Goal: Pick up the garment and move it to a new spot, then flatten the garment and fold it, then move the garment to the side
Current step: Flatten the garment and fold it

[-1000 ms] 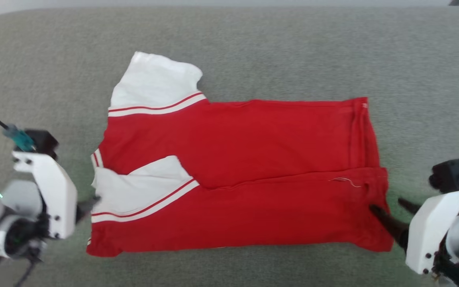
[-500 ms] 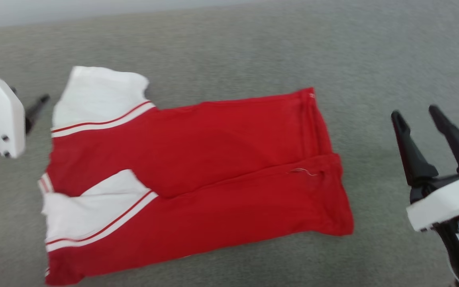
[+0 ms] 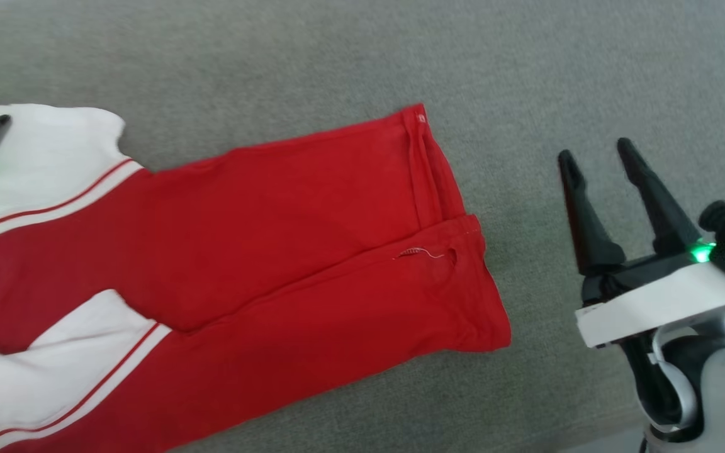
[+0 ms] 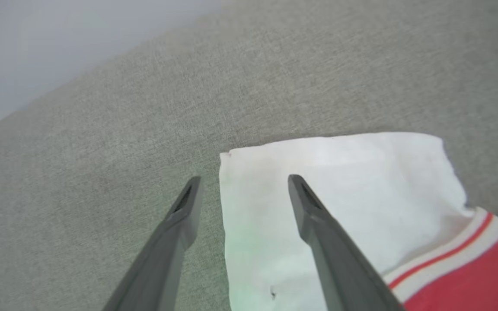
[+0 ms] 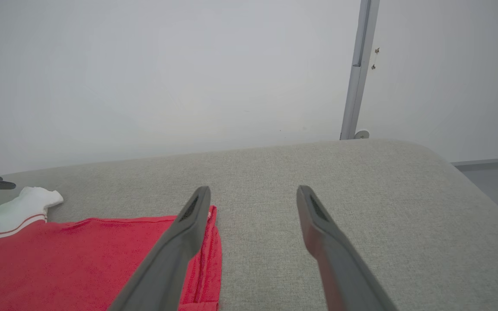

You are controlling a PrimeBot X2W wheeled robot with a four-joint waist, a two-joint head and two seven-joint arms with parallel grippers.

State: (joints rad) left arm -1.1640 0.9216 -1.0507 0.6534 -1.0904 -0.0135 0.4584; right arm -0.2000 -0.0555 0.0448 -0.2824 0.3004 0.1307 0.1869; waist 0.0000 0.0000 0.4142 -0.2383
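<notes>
Judging by how the garment lies, you are partway through the fold. It is spread flat on the grey bench, so the pick-up, the move to a new spot and the flattening look done. One long side is already turned in over the red body, with the near sleeve lying on top of it. The far sleeve still sticks out white and unfolded.

Your left fingers are spread apart and grasp nothing. The edge of that far sleeve runs between them, with one finger over the cloth and the other over bare bench. You cannot tell from these views whether they touch the fabric.

Your right fingers are also released and empty. The hem lies off to their left, clear of both tips, and nothing but bench is ahead of them.

What seems left is turning in the far side with its sleeve, then folding the strip across its length. The last step is carrying the folded garment to the side, and none of that is started yet.
</notes>
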